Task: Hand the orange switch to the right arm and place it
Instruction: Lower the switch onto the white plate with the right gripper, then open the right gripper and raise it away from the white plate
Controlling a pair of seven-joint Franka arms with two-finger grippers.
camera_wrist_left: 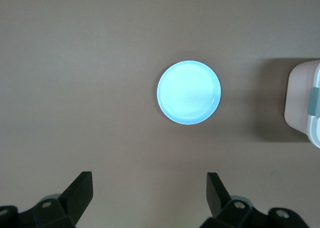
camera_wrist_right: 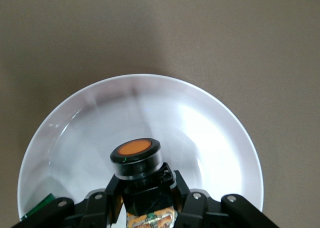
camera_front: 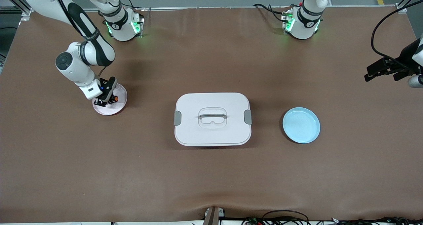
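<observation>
Orange switch (camera_wrist_right: 136, 160) pinched between fingers of right gripper (camera_wrist_right: 142, 198), cap up, over pale pink plate (camera_wrist_right: 215, 133) at right arm's end of table; cannot tell if switch touches plate. Right arm (camera_front: 82, 58) bent down over that plate. White lidded box (camera_front: 212, 118) with grey latches and handle mid-table. Light blue plate (camera_front: 301, 125) beside box, toward left arm's end. Left gripper (camera_wrist_left: 147, 198) waits high over table near blue plate, jaws wide apart, holding nothing.
</observation>
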